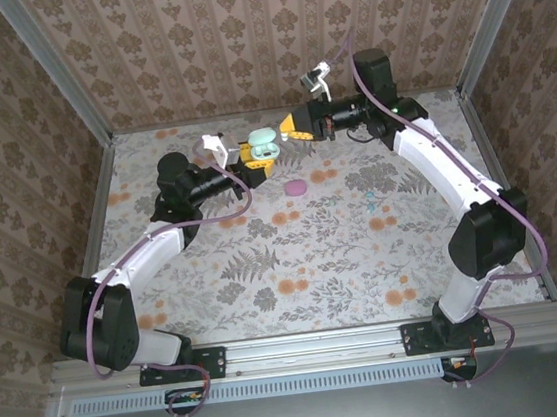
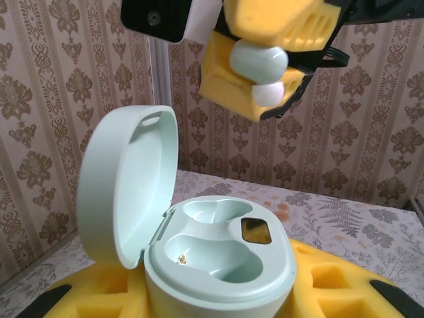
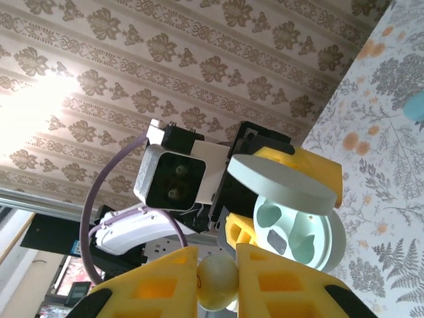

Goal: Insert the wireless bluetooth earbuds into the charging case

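Note:
My left gripper [image 1: 251, 161] is shut on the mint charging case [image 1: 263, 146], held up off the table with its lid open. In the left wrist view the case [image 2: 218, 258] sits between my yellow pads [image 2: 331, 285]; both of its wells are empty. Just above the case, my right gripper [image 2: 262, 73] is shut on a pale mint earbud [image 2: 260, 66]. The right wrist view has that earbud [image 3: 217, 281] pinched between the yellow fingers [image 3: 285, 285], with the open case [image 3: 298, 228] a little beyond it. A small teal earbud [image 1: 370, 198] lies on the table to the right.
A pink oval case [image 1: 296, 186] lies on the floral table [image 1: 294, 257], just in front of the two grippers. Patterned walls [image 1: 258, 30] close in the back and sides. Both arms reach toward the far middle of the table.

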### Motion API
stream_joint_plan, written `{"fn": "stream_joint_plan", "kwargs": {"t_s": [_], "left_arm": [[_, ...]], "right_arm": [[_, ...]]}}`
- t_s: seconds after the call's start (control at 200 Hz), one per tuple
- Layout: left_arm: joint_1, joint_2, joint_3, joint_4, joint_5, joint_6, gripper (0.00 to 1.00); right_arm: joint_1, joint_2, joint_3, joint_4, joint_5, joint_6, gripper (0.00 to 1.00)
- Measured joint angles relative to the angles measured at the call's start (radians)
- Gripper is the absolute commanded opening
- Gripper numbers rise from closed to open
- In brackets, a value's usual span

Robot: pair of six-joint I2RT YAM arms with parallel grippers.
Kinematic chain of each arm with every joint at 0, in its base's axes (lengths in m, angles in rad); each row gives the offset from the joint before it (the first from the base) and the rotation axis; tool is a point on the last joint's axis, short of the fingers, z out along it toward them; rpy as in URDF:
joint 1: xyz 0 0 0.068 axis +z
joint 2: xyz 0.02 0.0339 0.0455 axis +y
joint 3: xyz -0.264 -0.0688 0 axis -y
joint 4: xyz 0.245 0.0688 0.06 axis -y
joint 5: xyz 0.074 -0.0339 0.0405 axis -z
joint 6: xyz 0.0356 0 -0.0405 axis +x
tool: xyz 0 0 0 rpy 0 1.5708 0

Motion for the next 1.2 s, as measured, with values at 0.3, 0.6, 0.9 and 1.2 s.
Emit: {"fn": "stream_joint_plan", "kwargs": {"t_s": [0.3, 0.6, 0.9, 1.2], "left_arm": [[0.0, 0.0, 0.0, -0.011, -0.002, 0.001, 0.25], [0.001, 0.0, 0.0, -0.012, -0.004, 0.001, 0.24], [0.001, 0.0, 0.0, -0.007, 0.021, 0.001, 0.24], [0.0, 0.004, 0.016, 0.008, 0.046, -0.006, 0.25]], "right_arm": [[0.0, 0.027, 0.0, 0.088, -0.023, 0.212, 0.18], [0.0, 0.027, 0.0, 0.096, -0.021, 0.233, 0.19], [0.023, 0.003, -0.008, -0.037, 0.078, -0.068, 0.19], [0.056, -0.022, -0.011, -0.111, 0.134, -0.266, 0.19]]}}
